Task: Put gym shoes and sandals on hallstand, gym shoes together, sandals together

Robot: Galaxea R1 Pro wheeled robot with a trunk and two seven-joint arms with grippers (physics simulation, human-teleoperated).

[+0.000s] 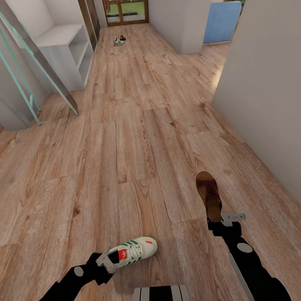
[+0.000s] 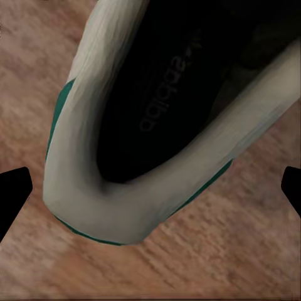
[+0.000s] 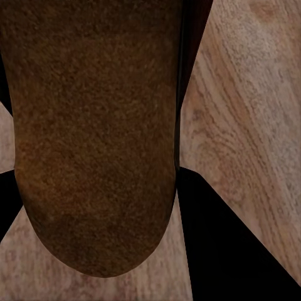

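The left gripper was open around a gym shoe's heel, not gripping it, and a sandal (image 1: 209, 194) was held by the closed right gripper (image 1: 214, 221) above the corridor floor (image 1: 136, 138). The right grip was end-on, so the sandal could be levered loose and dropped in transit.

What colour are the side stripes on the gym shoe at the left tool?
Green, on the white gym shoe; the head view shows them best.
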